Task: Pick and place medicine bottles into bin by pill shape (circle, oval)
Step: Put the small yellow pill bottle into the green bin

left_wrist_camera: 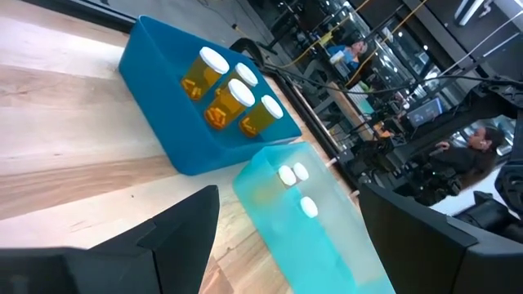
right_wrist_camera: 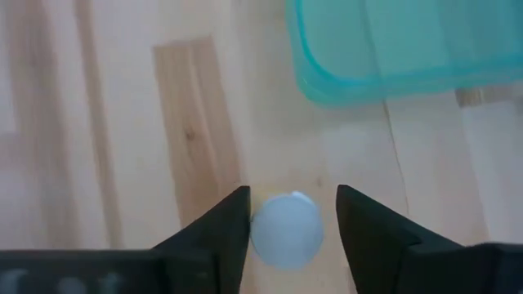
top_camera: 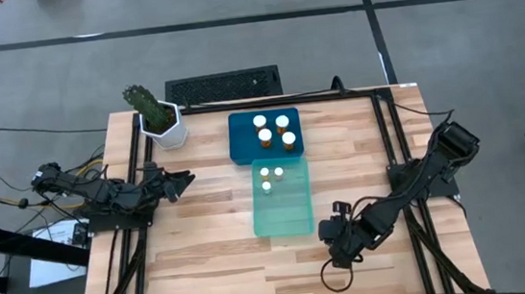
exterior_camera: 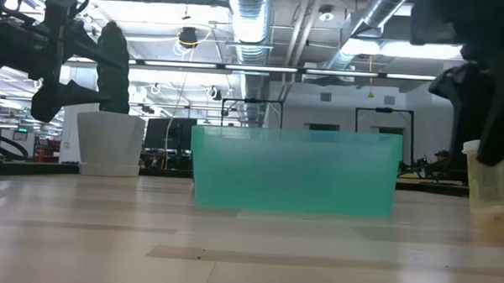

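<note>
The blue bin (top_camera: 264, 135) sits at the back centre of the wooden surface (top_camera: 203, 230) and holds four medicine bottles (top_camera: 275, 131), all upright, white caps up. The teal bin (top_camera: 282, 199) lies directly in front of it, the two touching or nearly so, and holds three bottles (top_camera: 269, 177) grouped at its far end. In the left wrist view the four amber bottles (left_wrist_camera: 229, 98) show clearly in the blue bin (left_wrist_camera: 167, 106); in the teal bin (left_wrist_camera: 319, 237) only three white caps (left_wrist_camera: 296, 184) are plain.

One bottle (right_wrist_camera: 286, 230) stands on the surface just outside the teal bin's near right corner. The right gripper (right_wrist_camera: 286, 229) is lowered over it, fingers (right_wrist_camera: 214, 233) narrowly spread either side of the cap; whether they touch it cannot be told.

The left gripper (top_camera: 177, 182) waits at the left edge, fingers wide apart, near a white plant pot (top_camera: 166, 127).
</note>
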Controlling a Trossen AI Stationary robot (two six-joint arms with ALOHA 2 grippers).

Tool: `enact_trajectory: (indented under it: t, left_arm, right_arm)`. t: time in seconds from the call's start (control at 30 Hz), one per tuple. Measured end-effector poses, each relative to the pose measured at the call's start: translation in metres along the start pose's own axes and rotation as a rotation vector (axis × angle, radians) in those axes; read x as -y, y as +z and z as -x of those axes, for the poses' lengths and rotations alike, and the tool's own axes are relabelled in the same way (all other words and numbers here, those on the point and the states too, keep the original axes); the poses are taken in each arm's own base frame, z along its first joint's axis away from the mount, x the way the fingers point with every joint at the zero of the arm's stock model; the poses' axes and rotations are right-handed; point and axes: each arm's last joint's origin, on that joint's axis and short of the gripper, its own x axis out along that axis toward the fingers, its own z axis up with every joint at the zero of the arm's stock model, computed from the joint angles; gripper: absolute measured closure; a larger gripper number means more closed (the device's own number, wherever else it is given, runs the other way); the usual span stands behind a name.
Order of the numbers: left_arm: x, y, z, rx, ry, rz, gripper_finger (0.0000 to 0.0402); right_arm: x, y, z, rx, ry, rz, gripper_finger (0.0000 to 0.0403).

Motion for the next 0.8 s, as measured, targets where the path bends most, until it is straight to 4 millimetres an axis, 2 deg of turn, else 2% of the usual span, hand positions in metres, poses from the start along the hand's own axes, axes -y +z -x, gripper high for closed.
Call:
enact_trajectory:
  t: [0.3,0.6,0.8]
  left_arm:
    - [0.000,0.000,0.000,-0.005,-0.001,-0.002,0.0113]
    - [0.000,0.000,0.000,-0.005,-0.001,-0.003,0.0113]
    - [0.000,0.000,0.000,-0.006,-0.001,-0.003,0.0113]
  right_arm:
    - [0.001,-0.001,-0.002,-0.016,0.015,0.003,0.0236]
    - [0.001,-0.001,0.001,-0.028,0.039,0.000,0.0300]
    - [0.008,0.007,0.022,-0.011,0.054,-0.021,0.0278]
